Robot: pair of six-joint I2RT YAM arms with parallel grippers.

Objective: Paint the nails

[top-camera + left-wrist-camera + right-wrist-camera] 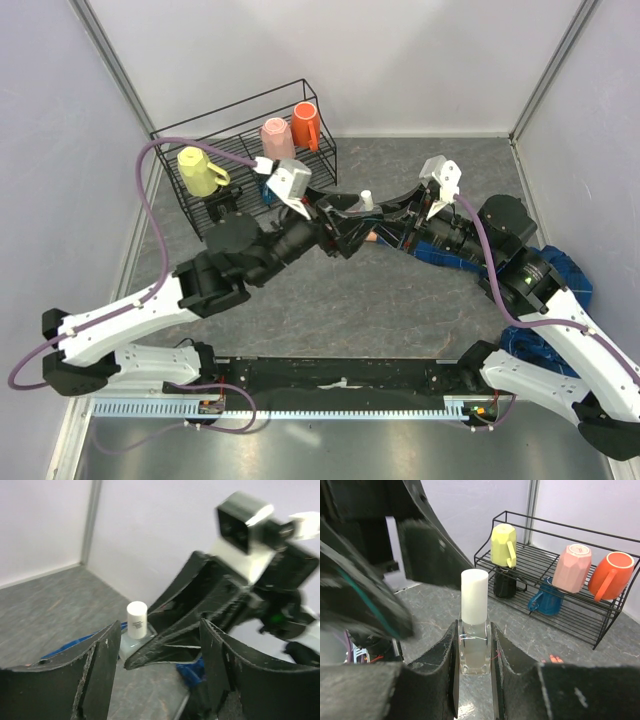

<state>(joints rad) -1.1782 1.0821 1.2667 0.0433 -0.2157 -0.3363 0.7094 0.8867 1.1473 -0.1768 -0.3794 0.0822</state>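
My right gripper [475, 680] is shut on a small clear bottle [474, 630] with a white cap and holds it upright well above the table. In the top view the bottle [367, 200] is at mid-table between both grippers. My left gripper [160, 670] is open and empty, its fingers [102, 662] spread just in front of the bottle [136, 627]. A peach bit of the fake hand [373, 238] shows under the arms. Its blue plaid sleeve [560, 275] runs to the right. The nails cannot be made out.
A black wire rack [235, 190] stands at the back left with yellow [200, 170], pink [277, 138] and orange [306, 124] mugs, and a blue one lower [546, 600]. Walls close the table at the back and sides.
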